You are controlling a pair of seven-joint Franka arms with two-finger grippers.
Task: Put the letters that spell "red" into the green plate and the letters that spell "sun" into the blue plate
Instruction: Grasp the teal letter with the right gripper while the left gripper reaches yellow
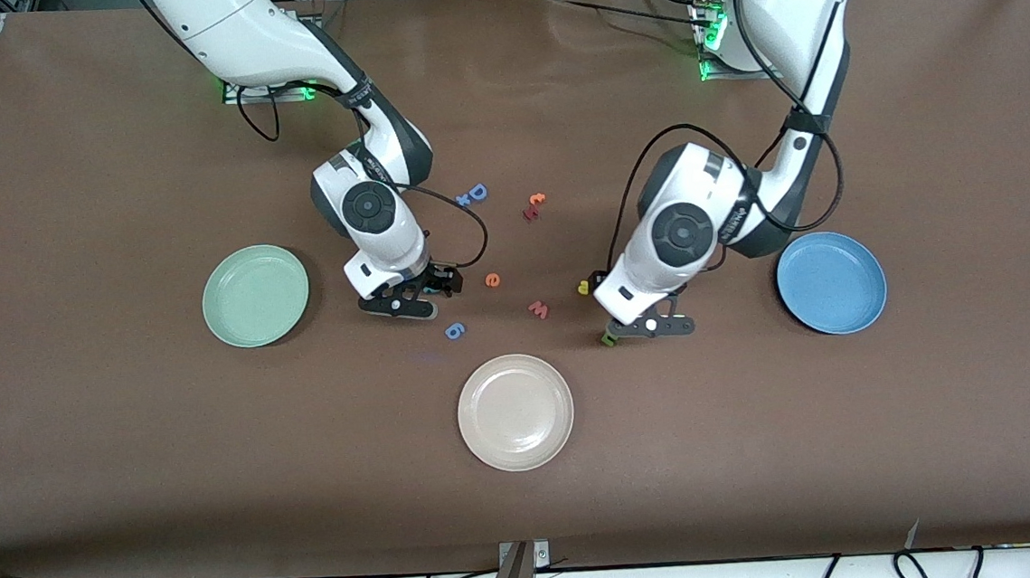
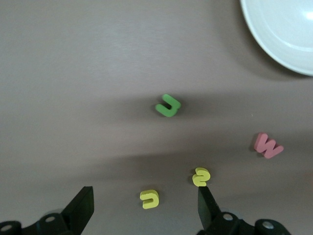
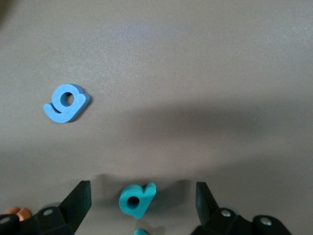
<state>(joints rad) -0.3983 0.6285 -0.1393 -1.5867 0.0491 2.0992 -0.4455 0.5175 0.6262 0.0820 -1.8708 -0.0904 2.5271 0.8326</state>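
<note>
My left gripper [image 2: 145,208] hangs over the table, open, with the yellow "u" [image 2: 149,199] lying between its fingers. The yellow "s" [image 2: 201,176] sits just off one fingertip [image 2: 208,203], and the green "n" [image 2: 168,105] lies a little farther out. My right gripper [image 3: 143,200] is open around the teal "d" [image 3: 136,199], with a sliver of the teal "r" [image 3: 142,231] beside it. The orange "e" [image 1: 493,280] lies between the two arms. The green plate [image 1: 255,295] and the blue plate [image 1: 831,282] hold nothing.
A cream-white plate [image 1: 515,411] sits nearer the front camera, midway between the arms. A blue "g" [image 1: 454,330] and a red "w" [image 1: 538,309] lie close to the grippers. A blue "D" [image 1: 477,192] and an orange "t" [image 1: 537,199] lie nearer the bases.
</note>
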